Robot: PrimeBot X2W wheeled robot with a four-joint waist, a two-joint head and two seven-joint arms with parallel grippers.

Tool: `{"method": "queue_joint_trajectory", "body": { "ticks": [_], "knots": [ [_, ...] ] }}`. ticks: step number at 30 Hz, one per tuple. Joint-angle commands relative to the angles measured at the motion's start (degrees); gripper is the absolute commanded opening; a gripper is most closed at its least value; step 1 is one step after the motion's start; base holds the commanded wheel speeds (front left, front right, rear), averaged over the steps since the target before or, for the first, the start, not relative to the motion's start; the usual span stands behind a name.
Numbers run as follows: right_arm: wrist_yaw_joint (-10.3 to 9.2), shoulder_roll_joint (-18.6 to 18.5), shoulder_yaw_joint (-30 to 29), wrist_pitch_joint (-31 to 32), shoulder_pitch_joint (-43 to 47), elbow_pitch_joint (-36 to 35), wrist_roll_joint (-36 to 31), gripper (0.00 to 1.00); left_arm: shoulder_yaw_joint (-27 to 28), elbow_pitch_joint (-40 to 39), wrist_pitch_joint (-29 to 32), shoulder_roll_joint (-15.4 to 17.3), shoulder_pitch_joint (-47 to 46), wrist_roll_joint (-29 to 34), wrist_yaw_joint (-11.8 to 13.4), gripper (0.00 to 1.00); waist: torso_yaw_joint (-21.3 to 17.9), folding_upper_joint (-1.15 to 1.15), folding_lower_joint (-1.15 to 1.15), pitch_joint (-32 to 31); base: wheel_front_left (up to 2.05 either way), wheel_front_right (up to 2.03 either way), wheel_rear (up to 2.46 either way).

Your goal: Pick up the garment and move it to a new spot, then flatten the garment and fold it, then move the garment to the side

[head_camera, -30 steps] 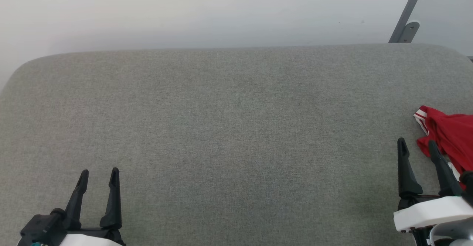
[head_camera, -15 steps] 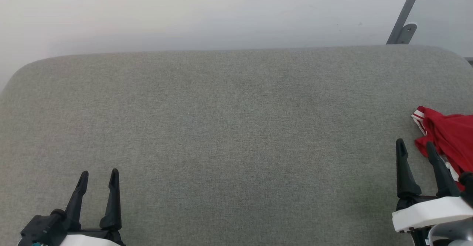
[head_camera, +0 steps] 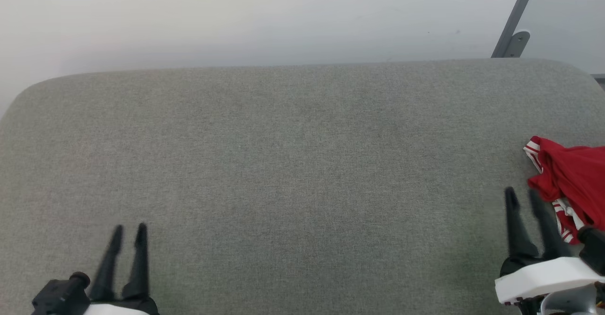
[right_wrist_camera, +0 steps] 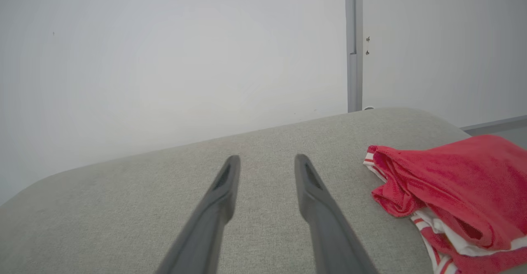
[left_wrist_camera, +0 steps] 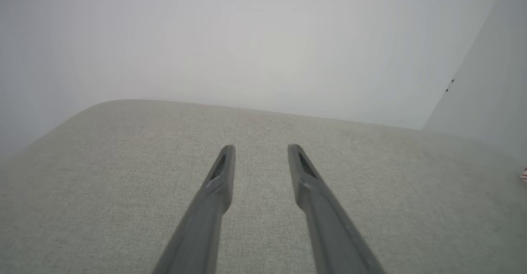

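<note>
The garment (head_camera: 574,173), red with red-and-white striped trim, lies crumpled at the far right of the grey fabric surface (head_camera: 293,163). The right wrist view has the garment (right_wrist_camera: 448,187) bunched to the right of my fingers. My right gripper (head_camera: 523,196) is open just left of it, empty and not touching it; in its own view the right gripper (right_wrist_camera: 266,161) has bare fabric between its fingers. My left gripper (head_camera: 128,230) stands open and empty at the lower left, far from the garment, and the left gripper (left_wrist_camera: 261,149) hovers over bare surface in its wrist view.
A pale wall (head_camera: 264,17) rises behind the surface's rounded back edge. A grey metal post with a bracket (head_camera: 513,40) stands at the back right, and the post (right_wrist_camera: 353,43) is behind the surface in the right wrist view. A sliver of striped trim (left_wrist_camera: 523,175) peeks in at the right edge.
Both grippers' fingers have drawn closer together and pulled back slightly toward the bottom of the head view. The head camera has shifted a little. The garment lies as before.
</note>
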Motion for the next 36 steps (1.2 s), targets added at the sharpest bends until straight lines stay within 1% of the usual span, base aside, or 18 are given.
{"method": "queue_joint_trajectory", "body": {
  "ticks": [1, 7, 8, 15, 26, 27, 36],
  "knots": [
    [0.00, 0.0, -0.1, 0.1, -0.2, 0.0, 0.5, 0.00, 0.0, -0.1, 0.1, 0.0, -0.1, -0.5, 0.0, 0.00, 0.0, 0.00, 0.00, 0.0, 0.00, 0.00, 0.00],
    [0.00, 0.0, -0.1, 1.3, -1.1, 1.3, 6.8, 0.00, 0.2, 0.5, 1.7, -0.5, -1.0, -7.0, 0.0, 0.00, -0.1, 0.00, 0.00, -0.1, 0.00, 0.00, 0.00],
    [0.00, 0.0, -0.1, 1.6, -1.2, 1.6, 8.8, 0.00, 0.2, 0.8, 2.2, -0.6, -1.4, -9.0, 0.1, 0.00, -0.1, 0.00, 0.00, -0.1, 0.00, 0.00, 0.00],
    [0.00, 0.1, 0.1, 2.5, -1.9, 2.6, 15.3, 0.00, 0.4, 1.9, 3.9, -1.1, -2.7, -15.6, 0.0, 0.00, -0.2, 0.00, 0.00, -0.3, 0.00, 0.00, 0.00],
    [-0.01, 0.1, 0.3, 3.9, -2.9, 4.2, 24.6, 0.00, 0.8, 3.2, 6.4, -1.8, -4.4, -24.8, 0.0, 0.00, -0.3, 0.00, 0.00, -0.4, 0.00, 0.00, 0.00],
    [-0.01, 0.1, 0.3, 3.9, -2.9, 4.2, 24.6, 0.00, 0.8, 3.2, 6.4, -1.8, -4.4, -24.8, 0.0, 0.00, -0.3, 0.00, 0.00, -0.4, 0.00, 0.00, 0.00],
    [-0.01, 0.2, 0.5, 4.9, -3.6, 5.4, 31.4, 0.00, 1.1, 4.0, 8.2, -2.4, -5.5, -31.5, 0.0, 0.00, -0.5, 0.00, 0.00, -0.6, 0.00, 0.00, 0.00]
  ]
}}
